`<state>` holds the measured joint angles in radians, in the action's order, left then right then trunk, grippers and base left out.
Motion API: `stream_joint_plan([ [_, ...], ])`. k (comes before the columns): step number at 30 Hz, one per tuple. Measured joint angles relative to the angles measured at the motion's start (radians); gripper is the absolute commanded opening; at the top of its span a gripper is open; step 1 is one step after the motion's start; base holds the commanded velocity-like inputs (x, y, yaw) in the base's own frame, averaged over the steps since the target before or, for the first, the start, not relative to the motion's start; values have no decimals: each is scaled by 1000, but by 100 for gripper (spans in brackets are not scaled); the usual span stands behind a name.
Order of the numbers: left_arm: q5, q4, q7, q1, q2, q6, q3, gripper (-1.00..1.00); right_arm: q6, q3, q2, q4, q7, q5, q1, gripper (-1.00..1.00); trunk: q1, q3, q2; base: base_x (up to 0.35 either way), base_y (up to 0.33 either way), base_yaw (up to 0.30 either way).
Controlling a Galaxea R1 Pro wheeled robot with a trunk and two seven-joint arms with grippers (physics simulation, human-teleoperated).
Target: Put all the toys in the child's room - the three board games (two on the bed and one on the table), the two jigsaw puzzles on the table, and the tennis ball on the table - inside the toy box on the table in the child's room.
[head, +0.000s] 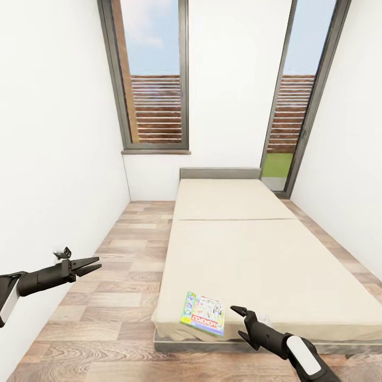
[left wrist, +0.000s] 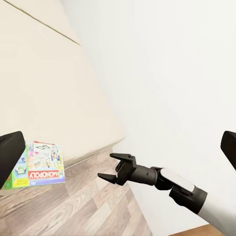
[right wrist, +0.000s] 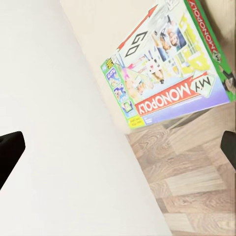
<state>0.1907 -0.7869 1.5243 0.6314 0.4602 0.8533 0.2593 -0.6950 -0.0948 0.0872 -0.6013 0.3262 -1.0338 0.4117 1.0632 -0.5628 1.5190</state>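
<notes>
The robot is facing the bed from its foot end. 1 board game is lying flat at the mattress's near corner, at about 6 o'clock in the head view, its edge jutting slightly over the side, which should leave a lip for fingers to catch. The right gripper is hovering just beside it at 3 o'clock, jaws spread and empty, seemingly lining up a grasp. The left gripper is hanging over the floor at 9 o'clock, released, probably kept clear.
</notes>
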Motion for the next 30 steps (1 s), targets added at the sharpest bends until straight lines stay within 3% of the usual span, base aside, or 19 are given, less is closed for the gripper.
stream_joint_plan([
  [23,-1,0,-2,0,-3,0,0,100,11,2,1,0,4,12,0,100,88,-72,161,0,0,0],
  [30,-1,0,-1,0,-2,1,0,100,72,3,1,0,9,23,0,100,115,-94,210,0,0,0],
])
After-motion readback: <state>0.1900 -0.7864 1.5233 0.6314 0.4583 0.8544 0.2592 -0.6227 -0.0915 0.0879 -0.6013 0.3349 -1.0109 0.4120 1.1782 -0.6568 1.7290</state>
